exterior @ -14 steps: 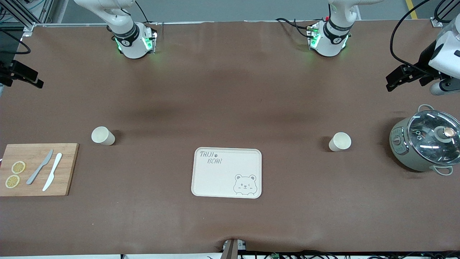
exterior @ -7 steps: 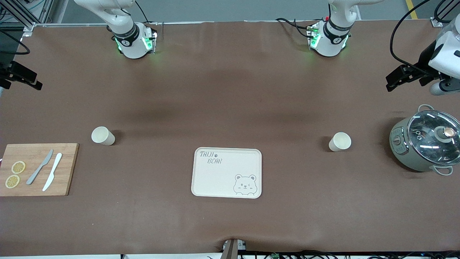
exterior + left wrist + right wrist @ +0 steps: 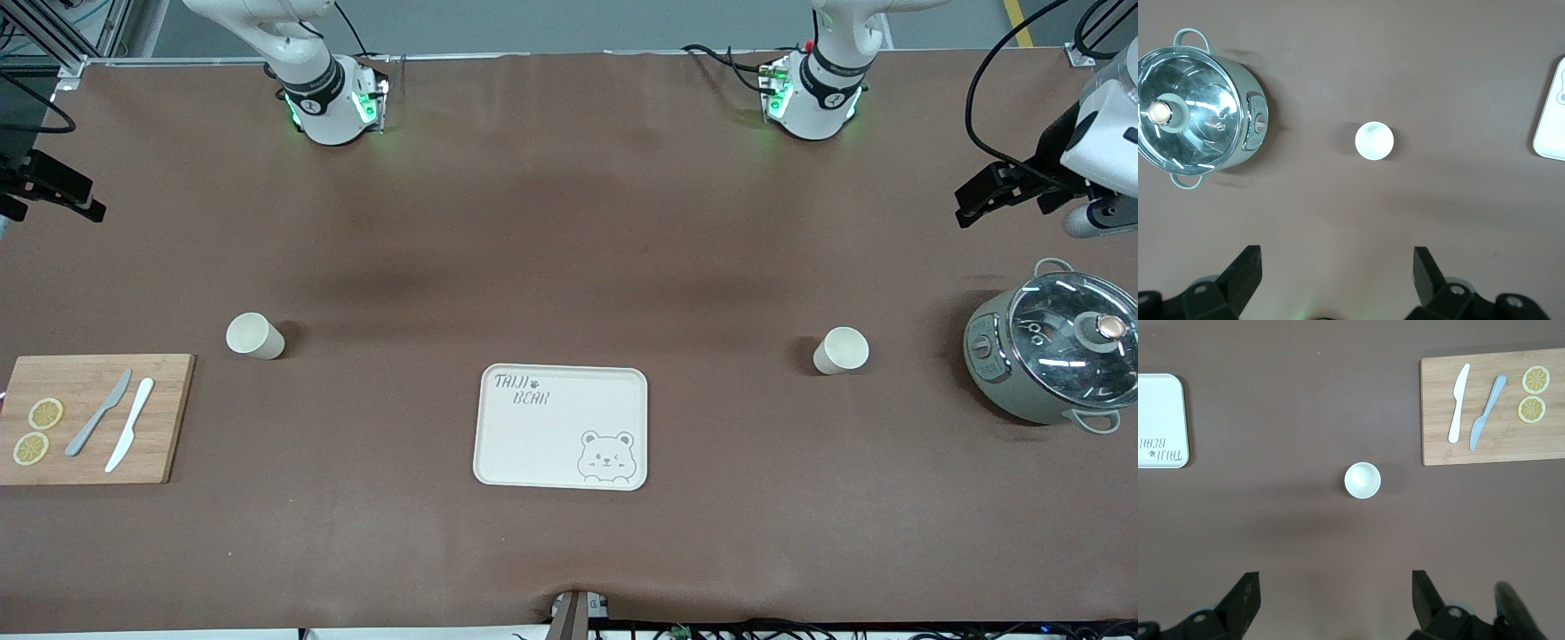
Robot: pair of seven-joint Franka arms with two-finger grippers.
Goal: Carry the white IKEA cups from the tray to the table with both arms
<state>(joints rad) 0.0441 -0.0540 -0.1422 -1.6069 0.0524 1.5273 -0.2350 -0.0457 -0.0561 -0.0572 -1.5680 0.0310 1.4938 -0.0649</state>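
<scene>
Two white IKEA cups stand upright on the brown table. One cup (image 3: pixel 254 336) is toward the right arm's end, beside the cutting board, and shows in the right wrist view (image 3: pixel 1363 480). The other cup (image 3: pixel 840 350) is toward the left arm's end, beside the pot, and shows in the left wrist view (image 3: pixel 1374 141). My right gripper (image 3: pixel 84 200) (image 3: pixel 1335 577) hangs high over its end of the table, open and empty. My left gripper (image 3: pixel 969 203) (image 3: pixel 1336 253) hangs high over its end, open and empty. Both are well apart from the cups.
A cream bear tray (image 3: pixel 498 444) lies between the cups, nearer to the front camera. A wooden cutting board (image 3: pixel 169 418) holds two knives and two lemon slices. A grey-green pot with a glass lid (image 3: pixel 1049 347) stands at the left arm's end.
My right gripper has shifted slightly toward its end of the table. The cups, the tray and my left gripper have not visibly moved.
</scene>
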